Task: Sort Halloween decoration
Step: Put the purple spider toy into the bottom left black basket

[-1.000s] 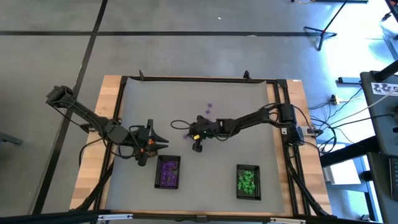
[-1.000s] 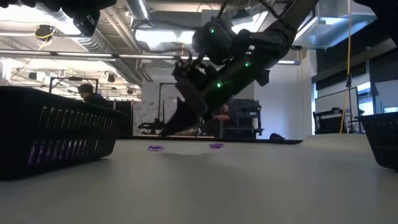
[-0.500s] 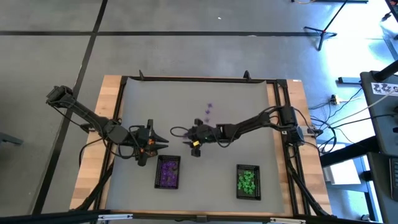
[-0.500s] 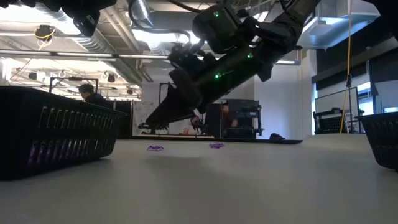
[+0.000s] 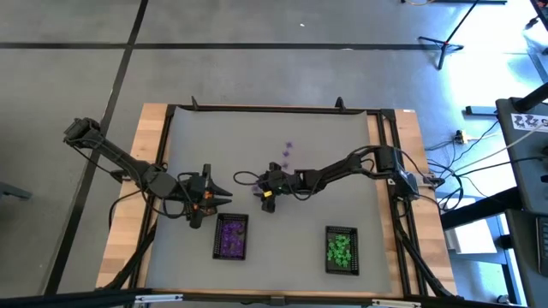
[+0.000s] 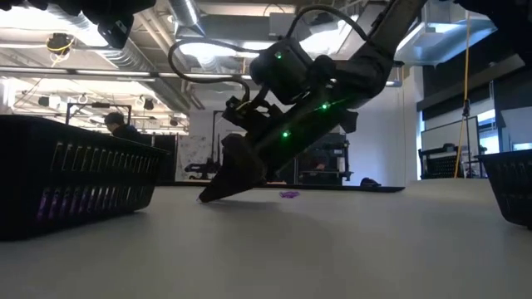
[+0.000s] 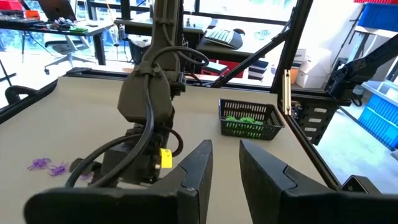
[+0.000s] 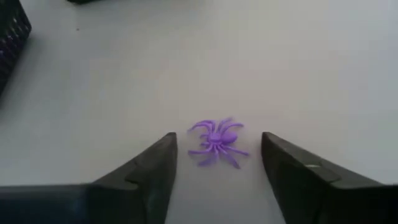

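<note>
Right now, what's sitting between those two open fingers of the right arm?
A purple spider lies on the table between the right gripper's open fingers, untouched; the right wrist view shows it.

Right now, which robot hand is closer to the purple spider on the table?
The right one. The right gripper is open with the purple spider lying between its fingers. The left gripper waits farther off, beside the tray of purple trinkets.

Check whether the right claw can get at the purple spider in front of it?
Probably yes: the right claw is open, the spider lies on bare table between its fingers, and nothing blocks it.
</note>
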`<state>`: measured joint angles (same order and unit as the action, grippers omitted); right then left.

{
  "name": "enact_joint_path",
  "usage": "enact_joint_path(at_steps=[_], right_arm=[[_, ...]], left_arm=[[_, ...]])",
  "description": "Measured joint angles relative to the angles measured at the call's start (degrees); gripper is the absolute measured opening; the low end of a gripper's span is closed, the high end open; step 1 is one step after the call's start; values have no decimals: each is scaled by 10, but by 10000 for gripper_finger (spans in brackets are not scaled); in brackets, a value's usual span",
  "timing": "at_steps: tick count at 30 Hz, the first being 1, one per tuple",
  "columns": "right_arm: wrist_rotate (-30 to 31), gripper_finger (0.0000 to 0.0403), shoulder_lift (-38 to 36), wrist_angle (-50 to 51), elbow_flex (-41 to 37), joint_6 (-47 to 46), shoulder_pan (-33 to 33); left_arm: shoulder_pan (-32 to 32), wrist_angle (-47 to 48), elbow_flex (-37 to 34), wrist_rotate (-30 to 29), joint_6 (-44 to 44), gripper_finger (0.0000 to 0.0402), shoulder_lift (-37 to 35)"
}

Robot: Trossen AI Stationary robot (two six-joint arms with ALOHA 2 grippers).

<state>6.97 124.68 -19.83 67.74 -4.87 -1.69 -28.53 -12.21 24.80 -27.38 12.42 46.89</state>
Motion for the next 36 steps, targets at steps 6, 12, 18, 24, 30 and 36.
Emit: enact_joint_path(at_steps=[6, 12, 18, 24, 30, 36], right_arm=[[-7, 123, 0, 16, 7, 8, 2], [-7, 9, -6, 45, 22, 27, 2], [-5, 6, -31, 58, 28, 27, -5], [4, 5, -62, 67, 41, 38, -36], [-48, 5, -69, 65, 101, 69, -94], [-65, 8, -69, 64, 142, 131, -155]], left_arm=[[0, 0, 0, 0, 0, 75, 0], [0, 0, 0, 0, 0, 75, 0], [0, 0, 0, 0, 0, 75, 0], [0, -2, 0, 0, 0, 75, 0], [0, -2, 0, 0, 0, 75, 0], [0, -2, 0, 0, 0, 75, 0]])
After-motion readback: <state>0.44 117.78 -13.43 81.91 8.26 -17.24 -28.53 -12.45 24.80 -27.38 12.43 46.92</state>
